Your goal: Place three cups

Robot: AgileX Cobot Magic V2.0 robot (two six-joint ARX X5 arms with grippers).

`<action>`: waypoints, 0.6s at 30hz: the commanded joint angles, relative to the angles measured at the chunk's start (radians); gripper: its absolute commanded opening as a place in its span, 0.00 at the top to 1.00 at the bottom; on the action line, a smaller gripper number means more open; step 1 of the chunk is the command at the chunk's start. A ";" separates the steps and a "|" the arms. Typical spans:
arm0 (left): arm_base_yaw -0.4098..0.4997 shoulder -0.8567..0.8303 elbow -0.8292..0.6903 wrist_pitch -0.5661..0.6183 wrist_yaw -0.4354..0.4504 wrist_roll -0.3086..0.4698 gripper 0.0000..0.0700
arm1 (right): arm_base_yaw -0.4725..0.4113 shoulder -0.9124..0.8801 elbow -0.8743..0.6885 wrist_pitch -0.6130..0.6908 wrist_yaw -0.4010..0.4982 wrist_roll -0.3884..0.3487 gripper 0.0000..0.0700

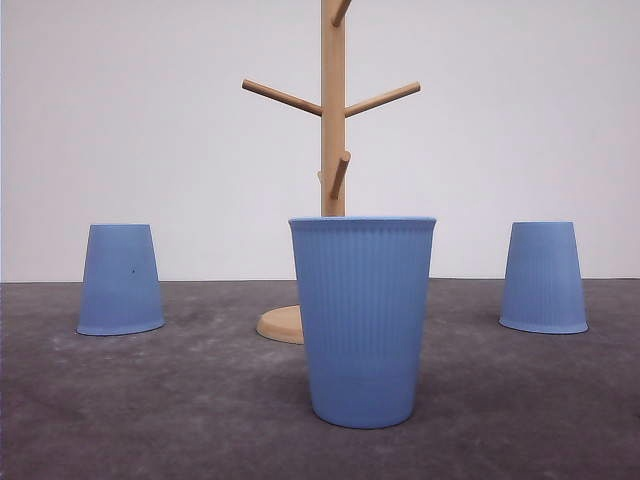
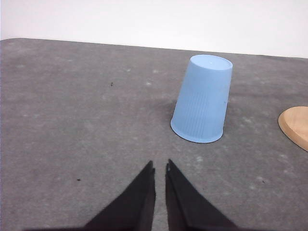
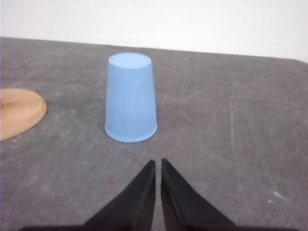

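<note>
Setting: a grey table (image 1: 150, 420) against a white wall, with a wooden peg stand (image 1: 333, 120) at the centre back.
Middle cup (image 1: 363, 320): upright, mouth up, nearest the front camera; it hides part of the stand's round base (image 1: 280, 325), which lies behind it.
Left cup (image 1: 121, 279): upside down on its rim, well apart from the stand on the robot's left. In the left wrist view this cup (image 2: 202, 98) sits ahead of the claw and somewhat off its line, with the edge of the stand base (image 2: 296, 126) to the right of it.
Right cup (image 1: 543, 277): also upside down on its rim, well apart from the stand on the right. In the right wrist view it (image 3: 130, 97) lies ahead of the claw, slightly off centre.
Left gripper (image 2: 160, 167): fingers drawn together to a narrow slit, holding nothing, low over bare table short of its cup.
Right gripper (image 3: 158, 162): likewise nearly closed and empty, short of its cup.
Why so placed: each arm faces the cup on its own side, which suggests a division of labour; the pegs probably serve as the destination.
Progress: judged at the start; no cup is gripped or hung.
Next need: the fingers must spread before either cup can be taken.
</note>
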 commanded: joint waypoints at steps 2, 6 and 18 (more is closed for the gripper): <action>-0.002 -0.001 -0.013 -0.007 -0.002 0.004 0.98 | -0.002 -0.002 -0.003 0.013 -0.001 0.016 0.98; -0.002 -0.001 -0.013 -0.005 -0.002 0.002 0.98 | -0.002 -0.002 -0.003 0.012 -0.002 0.053 0.98; -0.002 0.081 0.115 -0.032 -0.013 -0.294 0.98 | -0.001 0.092 0.200 0.017 -0.024 0.254 1.00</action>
